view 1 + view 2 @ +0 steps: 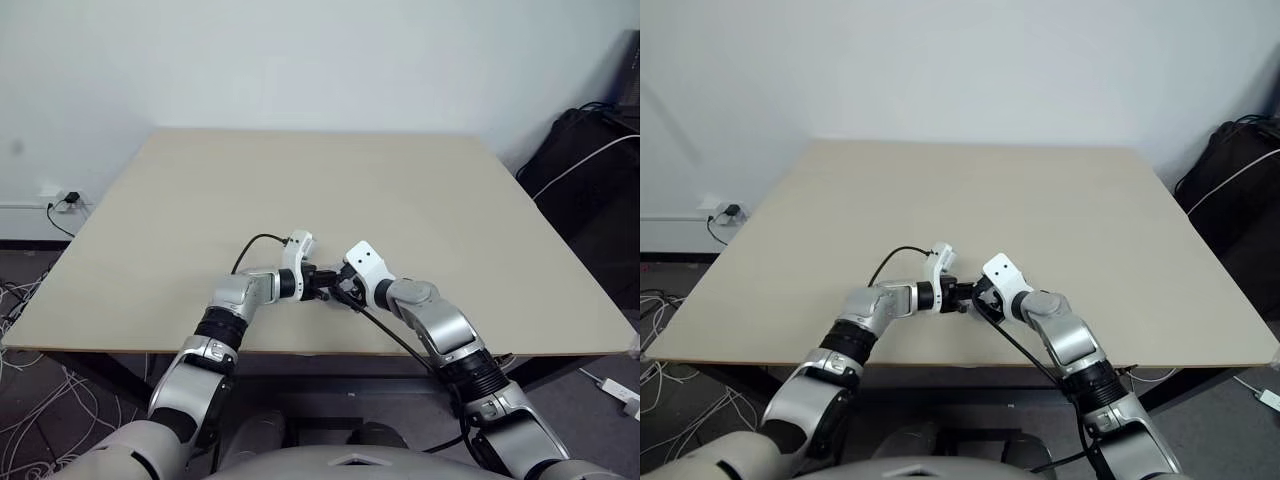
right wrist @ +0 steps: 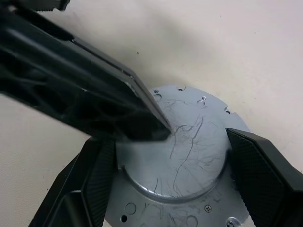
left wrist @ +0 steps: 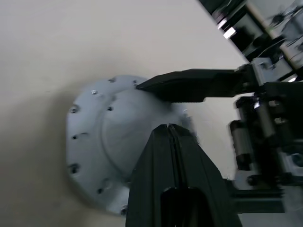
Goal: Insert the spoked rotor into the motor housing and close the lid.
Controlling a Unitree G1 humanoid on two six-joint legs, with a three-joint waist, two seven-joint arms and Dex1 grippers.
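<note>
Silver arms, black grippers, black cables

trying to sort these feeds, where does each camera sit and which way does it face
Left eye and right eye views: on the head, looking forward and down over both arms at the table, where the left gripper and right gripper meet.
Left wrist view: on the left wrist, looking along its shut fingers at the lid; a right finger crosses behind.
Right wrist view: on the right wrist, its fingers on both sides of the lid's raised centre, left gripper's tip pressing on top.
Both wrist views share the lid and both grippers.
</note>
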